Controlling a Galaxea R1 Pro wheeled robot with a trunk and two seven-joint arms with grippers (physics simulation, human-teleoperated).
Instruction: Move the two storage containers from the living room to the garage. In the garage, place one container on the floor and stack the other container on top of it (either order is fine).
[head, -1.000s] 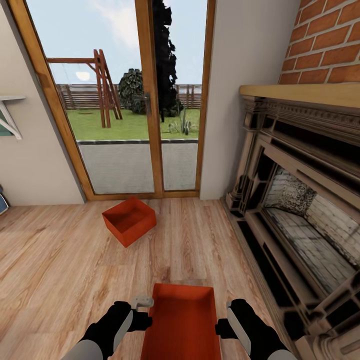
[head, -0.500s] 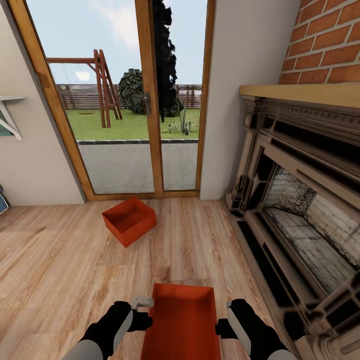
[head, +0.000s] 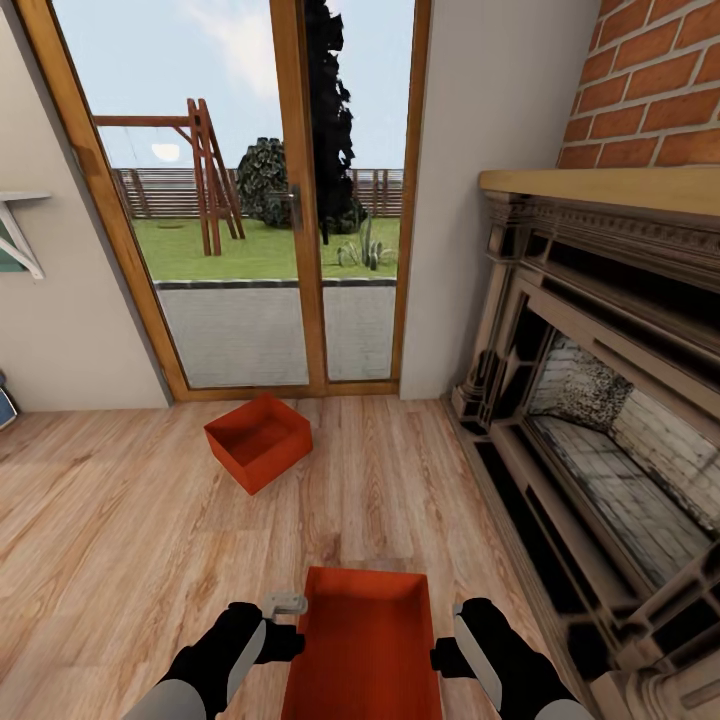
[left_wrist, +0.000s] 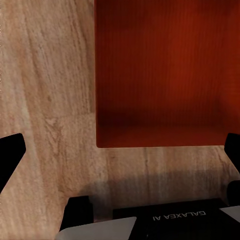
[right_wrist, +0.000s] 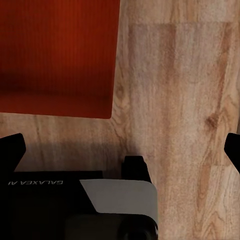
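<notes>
Tools flank a red-orange storage container (head: 365, 645) at the bottom centre of the head view: the left tool (head: 283, 640) sits at its left wall, the right tool (head: 445, 657) at its right wall, each just beside or touching the rim. From this angle I cannot tell whether either tool is clenched on the wall. In the left wrist view, two dark fingertips (left_wrist: 11, 155) stand wide apart at the frame edges, with the container's open red inside (left_wrist: 160, 75) ahead of them over wood planks. The right wrist view shows the same wide-set dark tips (right_wrist: 11, 150) and a corner of the container (right_wrist: 57, 55).

A second, identical container (head: 258, 440) rests on the light wood-plank floor (head: 120, 520) in the centre-left of the head view, turned at an angle, near wood-framed glass doors (head: 290, 200) that fill the upper left. A dark carved fireplace (head: 600, 400) under red brick occupies the right side.
</notes>
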